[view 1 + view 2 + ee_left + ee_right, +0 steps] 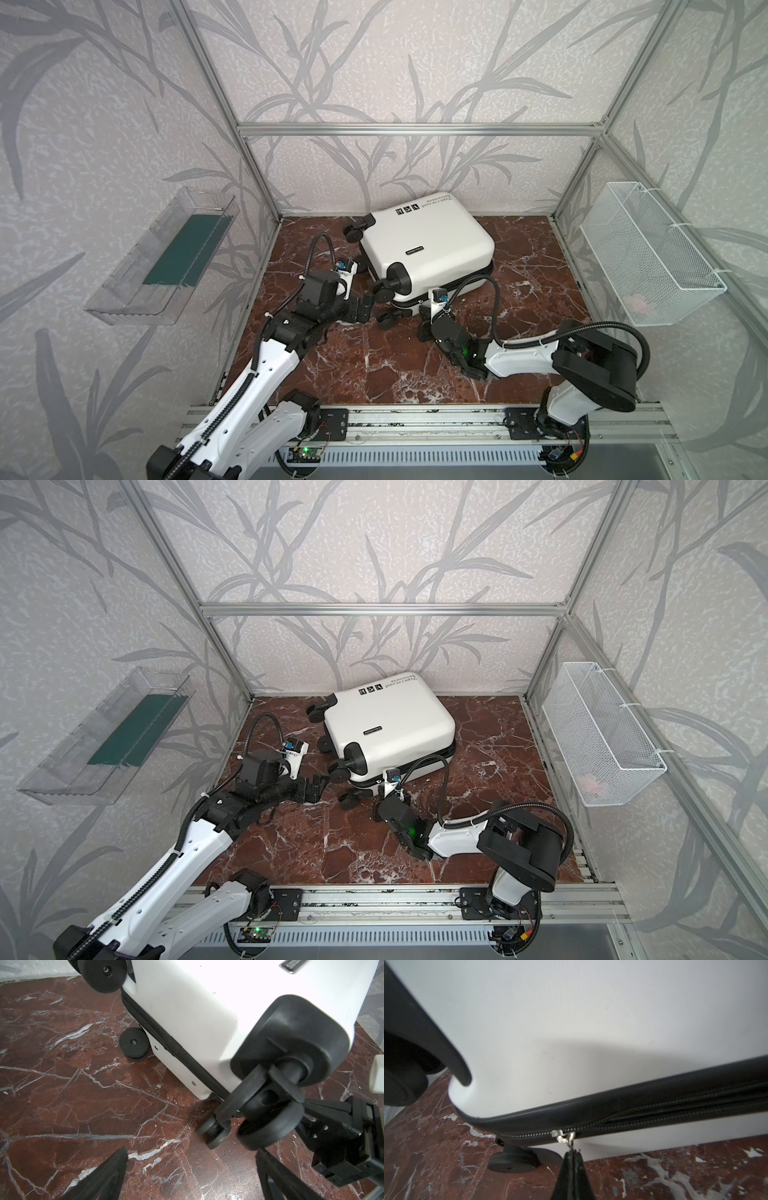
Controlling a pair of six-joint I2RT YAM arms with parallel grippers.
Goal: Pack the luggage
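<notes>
In a top view the luggage (428, 245) lay flat on the table (374, 374), wheels (383, 293) towards the left jaws; the left wrist view showed these wide open, empty, beside a wheel (269, 1127); the right wrist view showed the right jaws pinching the zipper pull (566, 1139), unzipped seam (675, 1111) running away from the wheels.

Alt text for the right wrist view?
Right gripper, jaws shut on the zipper pull of a white suitcase lying on a red-brown marble table. The black zipper is closed on one side of the slider, gaping on the other.

Clear tray (124, 272), wire basket (648, 257), marble tabletop (374, 365)
</notes>
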